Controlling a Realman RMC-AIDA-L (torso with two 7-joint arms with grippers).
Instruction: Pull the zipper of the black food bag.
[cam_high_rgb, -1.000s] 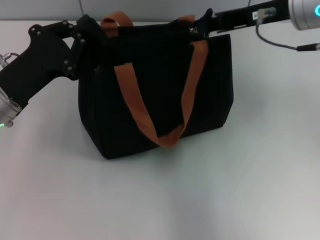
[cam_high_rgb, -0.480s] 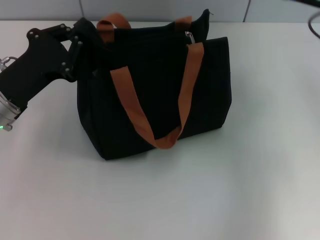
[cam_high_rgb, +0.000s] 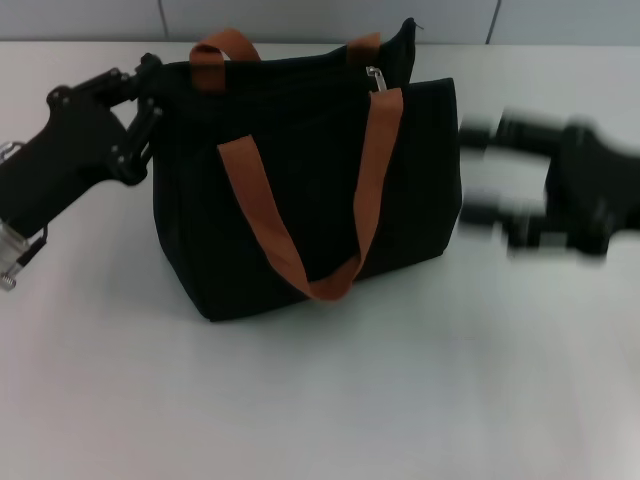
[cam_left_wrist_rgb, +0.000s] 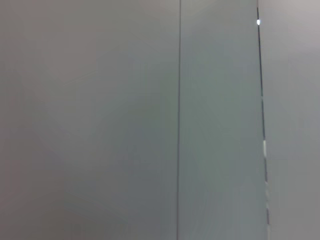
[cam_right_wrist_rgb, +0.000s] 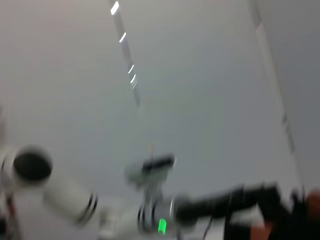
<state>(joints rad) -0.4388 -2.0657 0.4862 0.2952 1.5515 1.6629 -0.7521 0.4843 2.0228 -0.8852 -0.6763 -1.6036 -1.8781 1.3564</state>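
The black food bag (cam_high_rgb: 310, 190) stands upright mid-table in the head view, its rust-orange handles (cam_high_rgb: 375, 170) draped over the front. The small silver zipper (cam_high_rgb: 375, 76) pull sits on the top edge near the bag's right end. My left gripper (cam_high_rgb: 152, 92) presses against the bag's upper left corner, its tips lost against the black fabric. To the right of the bag, at mid height and a little apart from it, my right gripper (cam_high_rgb: 480, 170) is smeared by motion and open, holding nothing. The left wrist view shows only grey panels.
The bag stands on a white table (cam_high_rgb: 330, 400) with bare surface in front and to the right. A grey panelled wall (cam_high_rgb: 320, 18) runs behind it. In the right wrist view, a white robot body with a green light (cam_right_wrist_rgb: 161, 226) appears blurred.
My right arm left the zipper at the bag's top right, went out of view, and now shows lower, beside the bag's right side. The left gripper shifted slightly left and down.
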